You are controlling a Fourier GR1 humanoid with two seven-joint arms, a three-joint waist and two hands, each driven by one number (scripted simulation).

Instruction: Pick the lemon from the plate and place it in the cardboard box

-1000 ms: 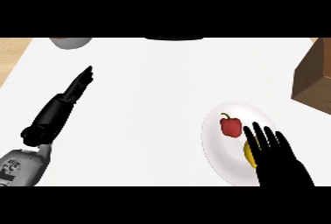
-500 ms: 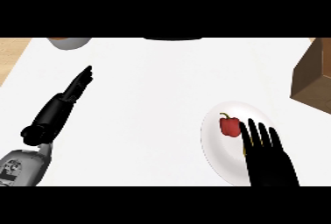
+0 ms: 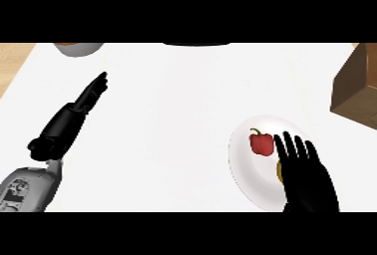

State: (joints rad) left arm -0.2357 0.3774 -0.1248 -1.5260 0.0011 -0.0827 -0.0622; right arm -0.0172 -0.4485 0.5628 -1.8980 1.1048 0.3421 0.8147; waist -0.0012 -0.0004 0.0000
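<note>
Lemon (image 3: 281,170) sits on the white plate (image 3: 247,174) at the near right of the counter, and only a thin yellow sliver of it shows beside the right hand (image 3: 305,174), which lies over most of it. A second ago more of the fruit was visible; the hand has since slid slightly farther away and leftward across it, so the yellow patch has shrunk. The right hand's fingers are straight and spread a little apart, pointing away from the robot; whether they touch the lemon cannot be told, and nothing is grasped. Just left of those fingertips, a red pepper (image 3: 261,143) with a small green stem lies on the plate, in the same place as before.

Far to the right, well apart from the plate, the cardboard box (image 3: 357,87) shows as a brown corner at the edge of view. The white counter (image 3: 191,99) spreads between them.

On the left side, the left hand (image 3: 90,93) rests with straight fingers held together, pointing toward the far right, unchanged from the earlier frames. A grey bowl (image 3: 77,48) peeks in at the far left edge, beside a strip of wooden floor (image 3: 15,62).
</note>
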